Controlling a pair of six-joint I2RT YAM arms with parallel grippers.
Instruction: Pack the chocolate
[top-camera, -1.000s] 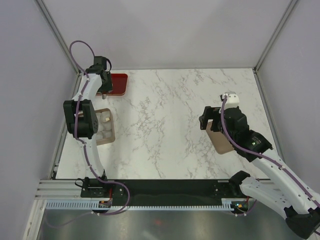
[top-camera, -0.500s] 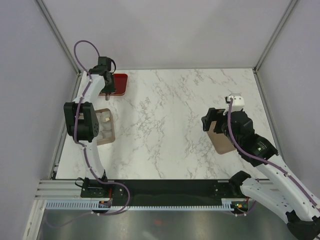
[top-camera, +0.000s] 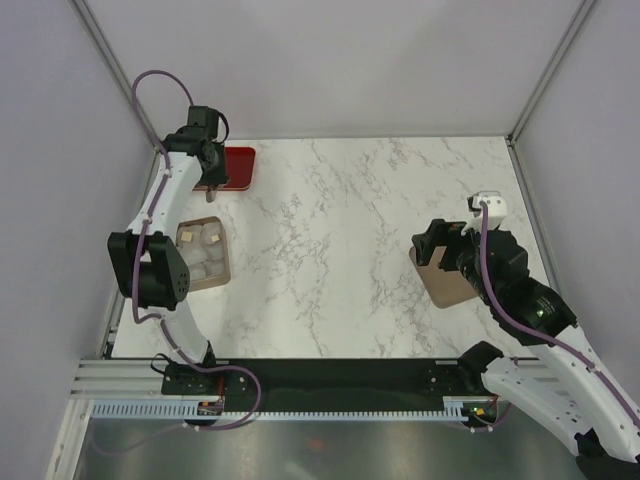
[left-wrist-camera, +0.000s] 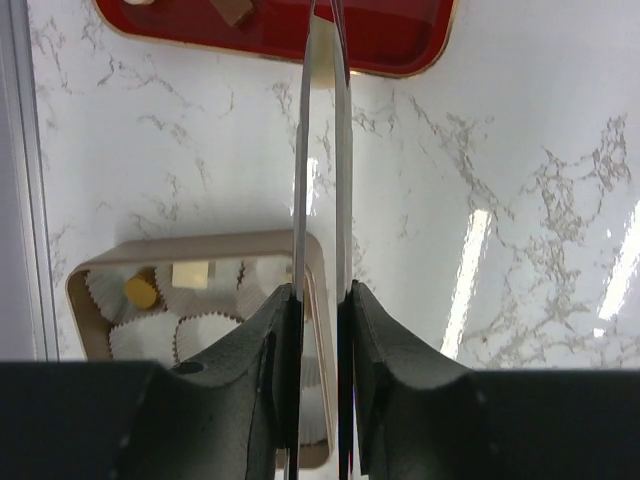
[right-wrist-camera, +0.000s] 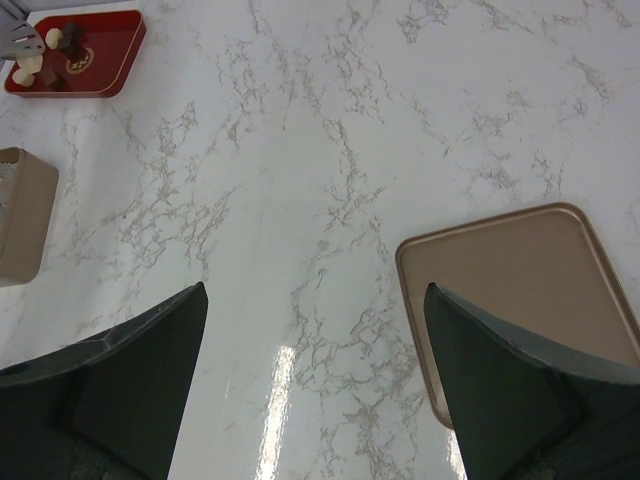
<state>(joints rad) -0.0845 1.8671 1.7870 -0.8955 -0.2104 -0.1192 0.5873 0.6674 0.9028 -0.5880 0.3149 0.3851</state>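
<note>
Tan box (top-camera: 203, 256) now uncovered, left arm (top-camera: 160, 205) swung aside; left claw (left-wrist-camera: 320, 60) together, right claw (right-wrist-camera: 315, 350) apart

We find the middle of the marble table (top-camera: 340, 240) bare, a broad lane between the arms. At the left wall the red tray (top-camera: 238, 165) and open box (top-camera: 224, 262) leave a narrow strip between them; the flat lid (top-camera: 447, 288) takes the right side.
</note>
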